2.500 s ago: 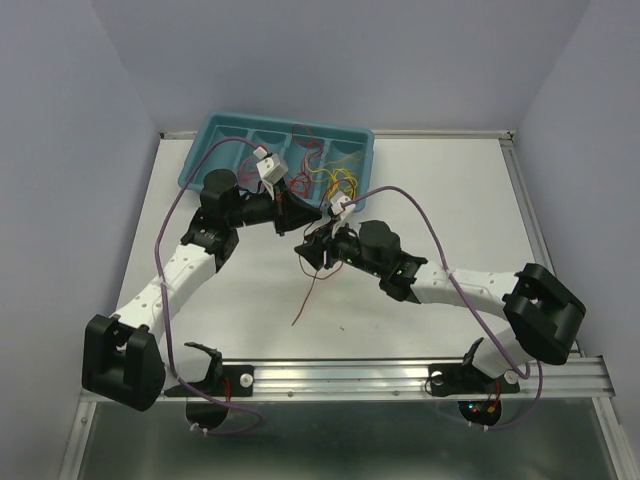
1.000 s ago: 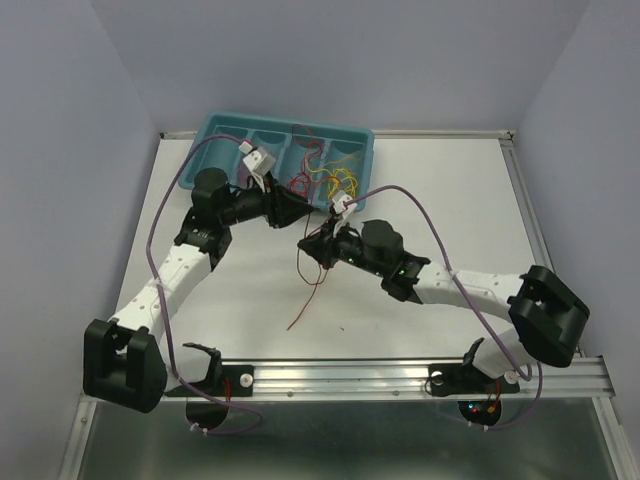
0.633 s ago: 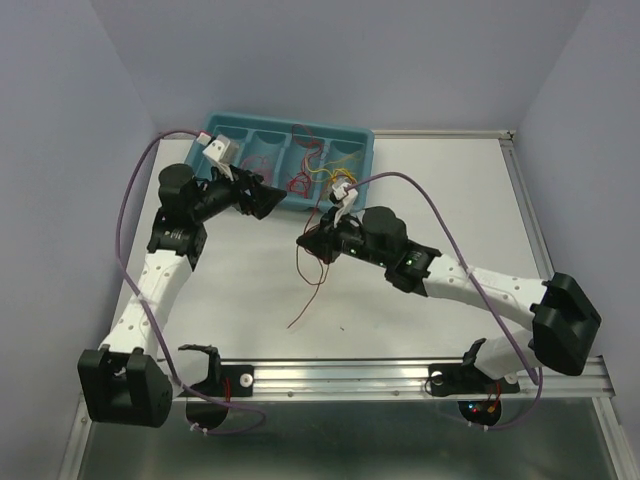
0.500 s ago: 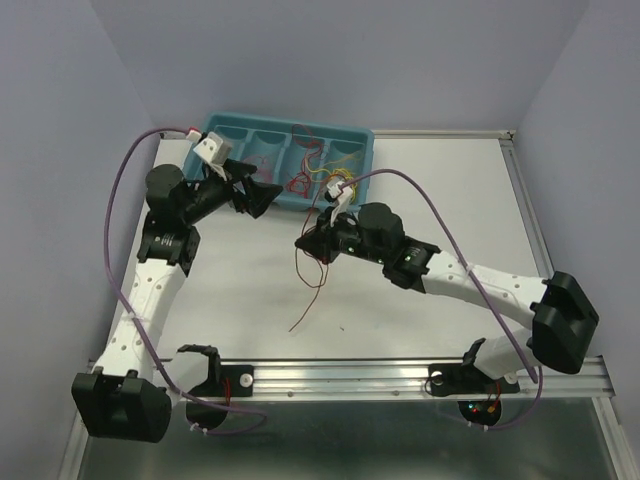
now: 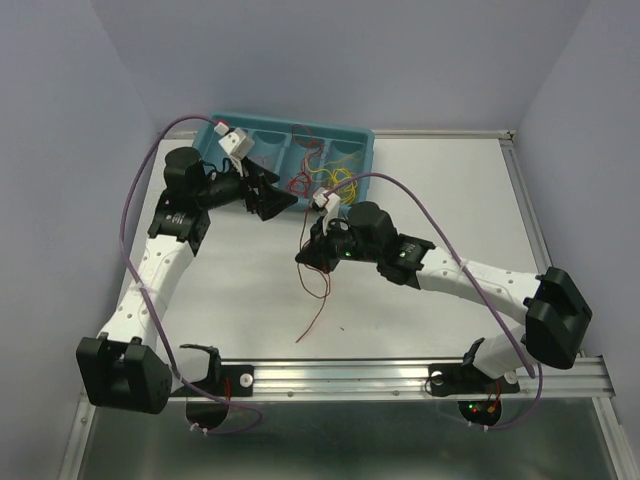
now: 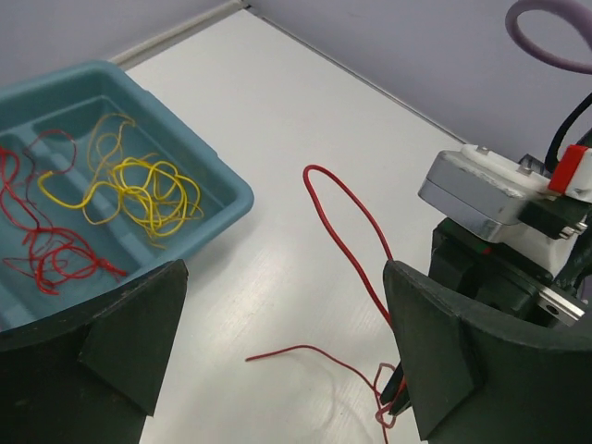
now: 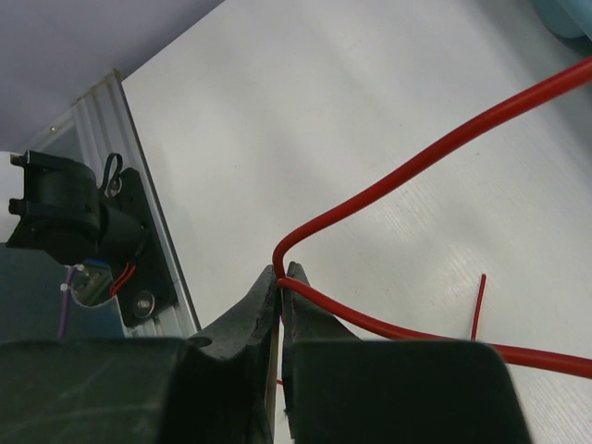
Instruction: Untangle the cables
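Cable (image 7: 416, 162) in red, pinched tight between the pressed-together tips of the right hand (image 7: 279, 277), looping up from the grip and trailing down onto the white surface (image 5: 470, 180) toward the near edge. Left hand (image 6: 287, 356) spread wide, holding nothing, hovering just beside the teal tray (image 6: 217, 222). In the tray's compartments, yellow cables (image 6: 139, 190) and more red cables (image 6: 46, 250), apparently tangled together at the overlap, though hard to tell.
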Controlling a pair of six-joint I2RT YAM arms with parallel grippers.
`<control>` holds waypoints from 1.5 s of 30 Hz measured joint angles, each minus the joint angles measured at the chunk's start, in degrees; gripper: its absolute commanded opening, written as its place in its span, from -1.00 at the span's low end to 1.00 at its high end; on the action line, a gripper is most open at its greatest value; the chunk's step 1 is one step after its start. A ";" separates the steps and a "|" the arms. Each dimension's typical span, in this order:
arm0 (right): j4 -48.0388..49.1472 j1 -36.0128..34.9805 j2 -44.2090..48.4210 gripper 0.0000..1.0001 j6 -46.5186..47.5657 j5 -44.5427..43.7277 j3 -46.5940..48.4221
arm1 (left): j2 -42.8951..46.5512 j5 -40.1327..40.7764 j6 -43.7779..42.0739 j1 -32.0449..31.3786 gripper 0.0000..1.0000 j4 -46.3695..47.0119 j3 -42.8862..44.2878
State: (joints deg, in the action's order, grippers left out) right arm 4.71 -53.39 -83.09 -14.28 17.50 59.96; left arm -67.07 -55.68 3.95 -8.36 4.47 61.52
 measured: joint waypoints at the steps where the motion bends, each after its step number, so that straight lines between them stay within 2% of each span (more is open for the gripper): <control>1: -0.11 0.00 0.00 -0.99 0.26 0.22 0.00 | -0.46 0.22 -0.11 -0.42 0.98 -0.55 0.00; 13: -0.31 -1.31 -1.44 -0.99 1.70 0.52 0.42 | -5.14 4.90 -2.32 -7.87 0.97 -7.17 1.73; 16: -0.37 -1.49 -1.70 -0.99 1.92 0.55 0.44 | -7.56 6.62 -3.32 -9.42 0.74 -8.15 3.02; 17: -0.37 -1.51 -1.73 -0.99 2.08 0.57 0.44 | -8.61 7.15 -3.69 -9.66 0.50 -8.28 3.30; 19: -0.37 -1.86 -1.75 -0.99 2.34 0.57 0.44 | -10.43 8.02 -4.61 -10.05 0.30 -8.55 3.52; 20: -0.39 -2.25 -1.73 -0.99 2.54 0.55 0.44 | -11.41 9.03 -4.92 -10.32 0.10 -8.85 3.52; 22: -0.42 -2.91 -1.73 -0.99 2.95 0.50 0.44 | -13.09 11.17 -5.73 -10.49 -0.10 -9.49 3.52; 23: -0.42 -3.15 -1.73 -0.99 3.02 0.55 0.44 | -13.70 12.02 -5.95 -10.60 -0.10 -9.73 3.52; 26: -0.48 -3.78 -1.44 -0.99 3.65 0.44 0.44 | -15.76 14.73 -7.37 -10.69 -0.48 -10.80 3.52; 29: -0.76 -3.78 -0.50 -0.99 4.07 -0.66 0.42 | -17.75 16.24 -8.55 -10.69 -0.64 -12.70 3.87; 32: -1.42 -3.72 2.10 -0.99 4.55 -3.28 0.26 | -19.71 16.63 -9.62 -10.86 -1.00 -14.99 4.28; 39: -0.02 -3.63 13.66 -0.99 5.09 -11.41 -6.14 | -20.09 11.80 -10.78 -11.56 -1.00 -17.20 4.63; 45: 6.23 -3.72 23.82 -0.99 5.07 -17.66 -15.34 | -20.15 8.28 -12.33 -11.82 -1.00 -17.70 4.63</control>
State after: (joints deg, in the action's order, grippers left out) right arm 10.94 -57.10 -59.27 -9.21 -0.16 44.62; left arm -87.22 -47.40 -8.38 -20.18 -13.23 66.15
